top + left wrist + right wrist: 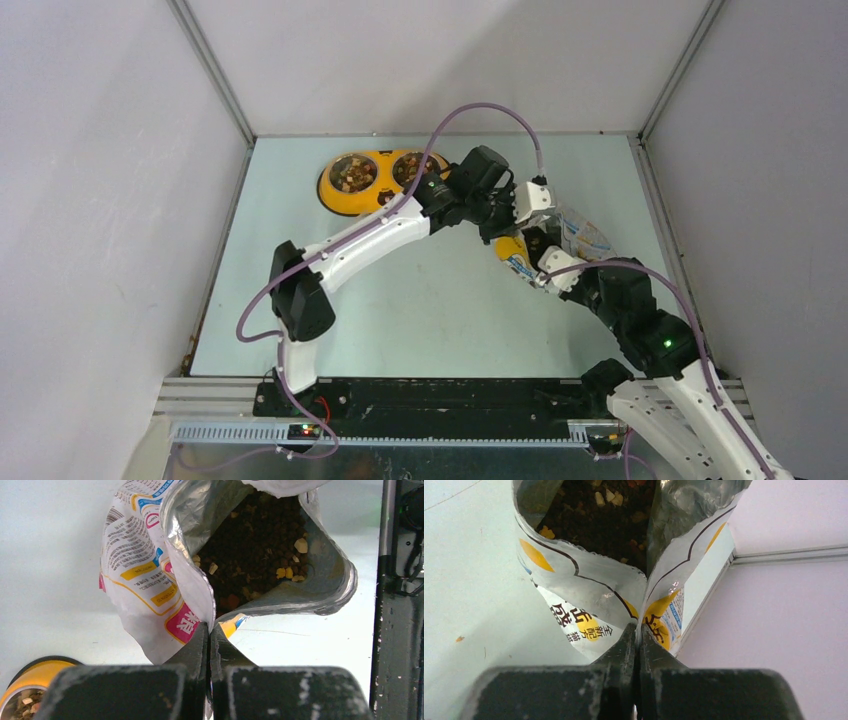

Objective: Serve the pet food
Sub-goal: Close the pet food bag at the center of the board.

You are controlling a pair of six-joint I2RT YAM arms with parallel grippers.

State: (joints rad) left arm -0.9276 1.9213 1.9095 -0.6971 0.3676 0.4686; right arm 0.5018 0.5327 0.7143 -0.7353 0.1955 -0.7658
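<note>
The open pet food bag [575,238] stands at the right of the table between both arms. In the left wrist view its printed side [145,565] and foil mouth face me, with the pet food [255,550], dark kibble with some pale bits, showing inside. My left gripper [210,630] is shut on the bag's rim, pinching one edge of the mouth. My right gripper [637,630] is shut on the opposite edge of the bag [589,590], where kibble [594,520] shows too. From above, the left gripper [510,215] and right gripper [540,262] meet at the bag.
The yellow double-bowl feeder [378,180] sits at the back centre with kibble in both bowls; its rim [30,680] shows low left in the left wrist view. The enclosure's right wall [784,630] stands close beside the bag. The right arm [397,605] rises at the bag's right.
</note>
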